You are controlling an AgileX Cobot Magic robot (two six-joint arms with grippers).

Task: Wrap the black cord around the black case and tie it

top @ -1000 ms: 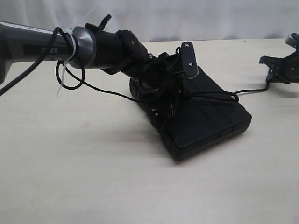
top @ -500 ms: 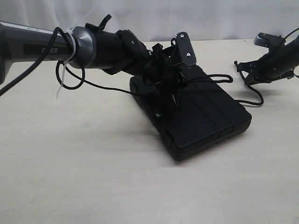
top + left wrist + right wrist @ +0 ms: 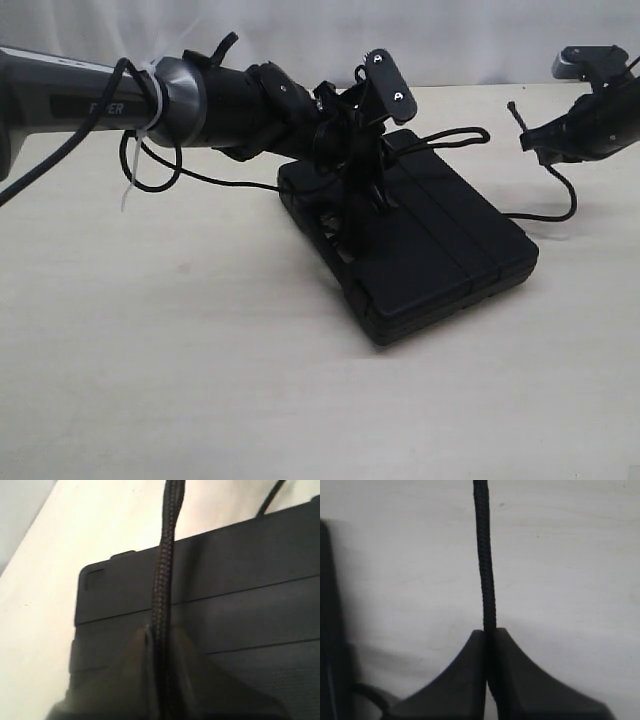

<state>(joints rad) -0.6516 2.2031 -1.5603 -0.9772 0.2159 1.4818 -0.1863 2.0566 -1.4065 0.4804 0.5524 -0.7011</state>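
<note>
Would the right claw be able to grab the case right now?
Probably not. The right claw is shut on the cord, so it has no free grip, and it hangs off to the side of the case.

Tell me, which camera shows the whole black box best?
The exterior view: nearly the whole black case shows, lying flat. The left wrist view shows only part of its grooved lid behind the black cord; the right wrist view shows just a dark edge.
</note>
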